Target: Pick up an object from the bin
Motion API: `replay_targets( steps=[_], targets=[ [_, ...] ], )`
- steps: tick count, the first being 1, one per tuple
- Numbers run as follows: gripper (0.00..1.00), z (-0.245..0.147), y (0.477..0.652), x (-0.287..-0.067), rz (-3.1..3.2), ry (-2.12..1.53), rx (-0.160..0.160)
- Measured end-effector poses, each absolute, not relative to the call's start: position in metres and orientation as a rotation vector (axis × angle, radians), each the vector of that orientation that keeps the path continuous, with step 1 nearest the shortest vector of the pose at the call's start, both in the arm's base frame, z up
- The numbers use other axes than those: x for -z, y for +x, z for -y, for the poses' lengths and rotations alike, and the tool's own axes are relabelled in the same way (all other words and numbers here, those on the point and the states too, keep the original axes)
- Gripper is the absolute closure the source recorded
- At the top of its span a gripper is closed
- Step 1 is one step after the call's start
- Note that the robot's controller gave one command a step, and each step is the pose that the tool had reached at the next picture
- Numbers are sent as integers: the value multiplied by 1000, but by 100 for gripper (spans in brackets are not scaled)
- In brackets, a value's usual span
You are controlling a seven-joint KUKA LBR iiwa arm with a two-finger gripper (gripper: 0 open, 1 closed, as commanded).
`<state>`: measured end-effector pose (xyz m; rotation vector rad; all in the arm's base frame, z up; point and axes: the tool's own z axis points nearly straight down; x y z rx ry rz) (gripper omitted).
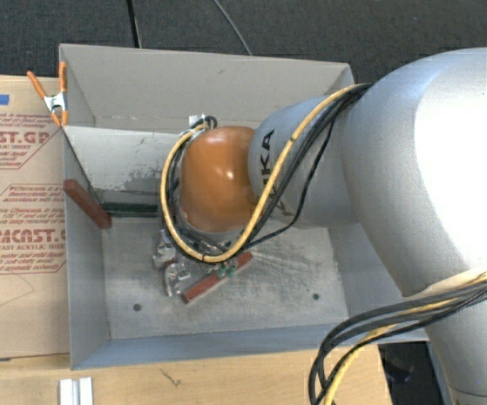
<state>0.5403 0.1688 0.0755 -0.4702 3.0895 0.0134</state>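
Though down near the floor of grey bin (298, 304), beneath orange wrist cover (213, 180), cannot tell state of claw (171, 268), released or clenched. Just beside claw, perhaps touching: reddish-brown stick (212, 283), flat on mid-floor. Judged approach step, no grasp seen yet. Next calls for closing across stick, then lifting straight, clear of walls.

One near camera above the bin (87, 294), slightly off-vertical
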Motion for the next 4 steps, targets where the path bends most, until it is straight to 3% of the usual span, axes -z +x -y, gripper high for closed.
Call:
replay_targets(
  steps=[1,2,3,4],
  targets=[
    [100,-169,540,-76,-3090,-470,-14],
    [100,-97,550,-174,-3120,-347,-2],
    [0,-97,550,-174,-3121,-347,-3],
    [0,-97,550,-174,-3121,-347,-3]
  ],
)
